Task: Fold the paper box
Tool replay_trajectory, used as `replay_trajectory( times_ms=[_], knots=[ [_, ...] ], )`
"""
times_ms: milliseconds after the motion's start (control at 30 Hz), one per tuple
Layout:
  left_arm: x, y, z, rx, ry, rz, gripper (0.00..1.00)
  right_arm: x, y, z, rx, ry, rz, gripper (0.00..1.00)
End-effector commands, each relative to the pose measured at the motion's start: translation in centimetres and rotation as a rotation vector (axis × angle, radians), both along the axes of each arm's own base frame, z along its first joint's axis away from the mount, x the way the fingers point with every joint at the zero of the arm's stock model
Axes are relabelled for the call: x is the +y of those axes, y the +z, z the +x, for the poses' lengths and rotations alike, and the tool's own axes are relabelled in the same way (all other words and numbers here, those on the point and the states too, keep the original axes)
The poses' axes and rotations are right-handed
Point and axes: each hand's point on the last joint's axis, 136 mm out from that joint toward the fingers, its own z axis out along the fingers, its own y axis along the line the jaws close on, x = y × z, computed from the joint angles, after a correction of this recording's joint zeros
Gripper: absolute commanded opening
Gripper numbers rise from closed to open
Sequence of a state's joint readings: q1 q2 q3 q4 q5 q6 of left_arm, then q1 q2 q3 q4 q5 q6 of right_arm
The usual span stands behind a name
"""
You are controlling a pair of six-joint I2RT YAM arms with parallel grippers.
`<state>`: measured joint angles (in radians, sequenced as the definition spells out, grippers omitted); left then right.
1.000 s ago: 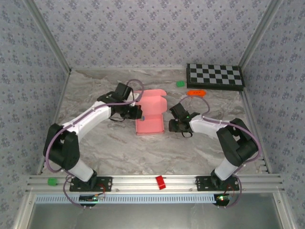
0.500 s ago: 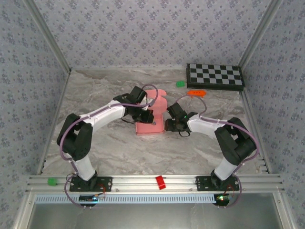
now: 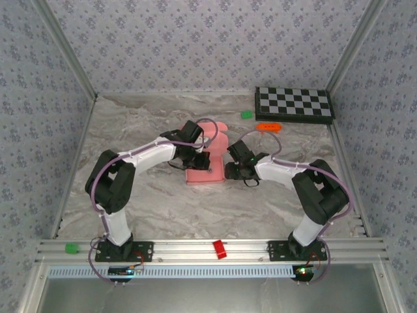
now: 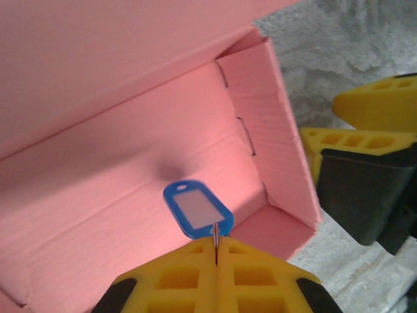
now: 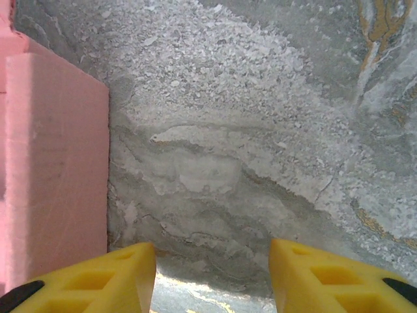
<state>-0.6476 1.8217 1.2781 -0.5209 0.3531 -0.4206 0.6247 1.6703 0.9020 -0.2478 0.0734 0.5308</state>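
Left claw (image 4: pixel 215 242) closed above paper box (image 4: pixel 117 195)

so the paper box (image 3: pixel 203 172) is plain pink thin card, already partly folded into a shallow open tray; it sits flat around the middle of the bench (image 3: pixel 143 195); in the left wrist view its right side wall stands upright, raw card edge showing; a big flap rises along the far side

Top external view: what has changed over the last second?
The left fingers swung right, from beside the paper box to over its inside, shut on a blue key tag. The right fingers edged left to the box's right wall, open. The box stayed put.
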Motion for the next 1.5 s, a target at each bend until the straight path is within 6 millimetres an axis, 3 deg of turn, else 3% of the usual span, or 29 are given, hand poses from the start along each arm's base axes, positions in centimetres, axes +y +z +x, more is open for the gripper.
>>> replay_trajectory(
  times_ms=[0,400,667,967,1200,1467],
  knots=[
    [0.8,-0.5,0.7,-0.015,0.069,0.050,0.00,0.4,0.1,0.1,0.006,0.023,-0.012,0.51],
    [2.5,-0.5,1.1,-0.056,0.139,0.110,0.10,0.4,-0.1,0.0,0.010,0.025,-0.019,0.51],
    [3.7,1.0,1.4,-0.124,0.158,0.133,0.29,0.1,0.8,0.2,-0.019,0.015,-0.030,0.51],
    [5.0,3.7,2.3,-0.239,0.179,0.158,0.34,-1.0,2.8,0.3,-0.071,-0.012,-0.039,0.51],
    [5.0,4.1,2.3,-0.256,0.146,0.165,0.33,-1.1,4.3,1.1,-0.107,-0.017,-0.005,0.51],
    [7.9,5.6,3.4,-0.296,0.227,0.205,0.33,-0.8,6.7,2.5,-0.155,-0.008,0.045,0.50]
  ],
)
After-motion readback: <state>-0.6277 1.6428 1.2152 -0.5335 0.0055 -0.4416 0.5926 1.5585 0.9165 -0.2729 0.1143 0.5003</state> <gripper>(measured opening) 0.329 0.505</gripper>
